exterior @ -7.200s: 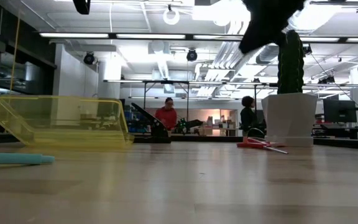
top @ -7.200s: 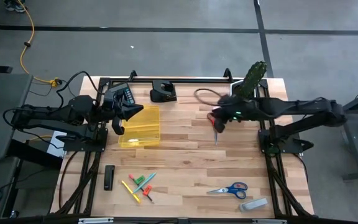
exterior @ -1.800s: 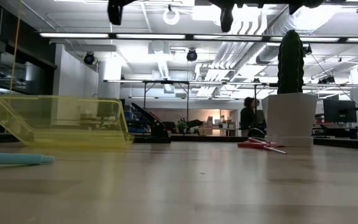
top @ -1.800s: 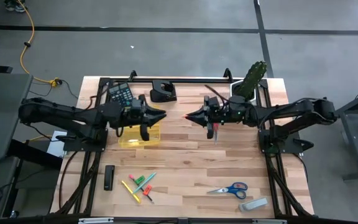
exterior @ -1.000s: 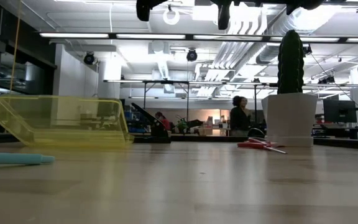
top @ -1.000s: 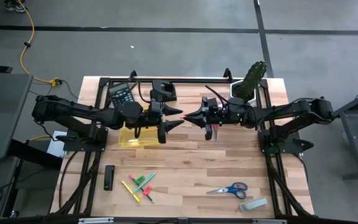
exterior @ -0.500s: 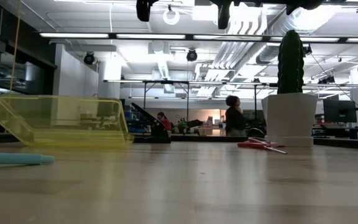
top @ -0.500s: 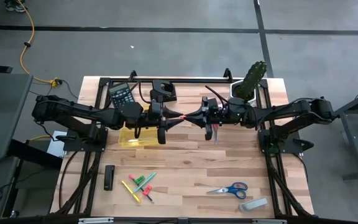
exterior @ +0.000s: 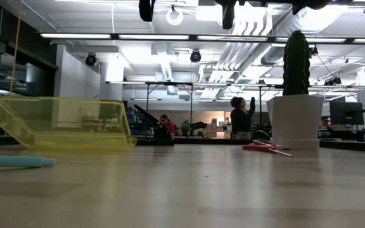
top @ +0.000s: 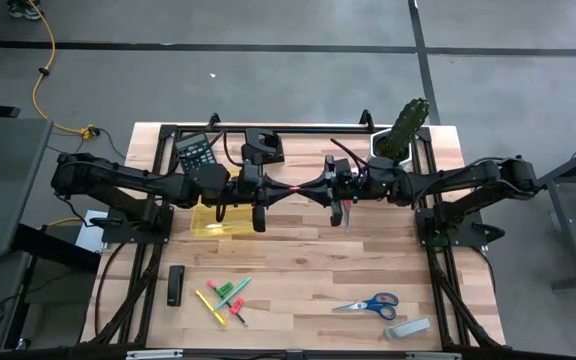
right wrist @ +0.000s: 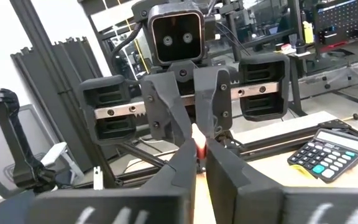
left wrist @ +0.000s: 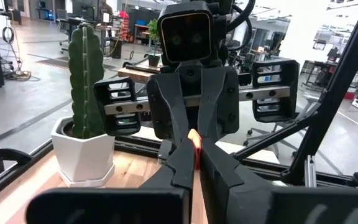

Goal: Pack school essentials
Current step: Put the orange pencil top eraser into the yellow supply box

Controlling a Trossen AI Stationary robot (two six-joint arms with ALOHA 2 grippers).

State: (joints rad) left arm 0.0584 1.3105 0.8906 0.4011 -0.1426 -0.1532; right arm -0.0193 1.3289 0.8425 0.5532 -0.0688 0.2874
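Your left end effector and right end effector meet tip to tip above the middle of the worktop, both narrowed onto one thin red pen mid-handover. You cannot tell yet which one carries the load.

Beneath the left arm sits the yellow bin, which looks empty as far as you can see, so packing has barely begun. The red-handled scissors lie under the right arm. The remaining pens and the blue-handled scissors still wait near the front edge. The cactus stays at the back right corner.
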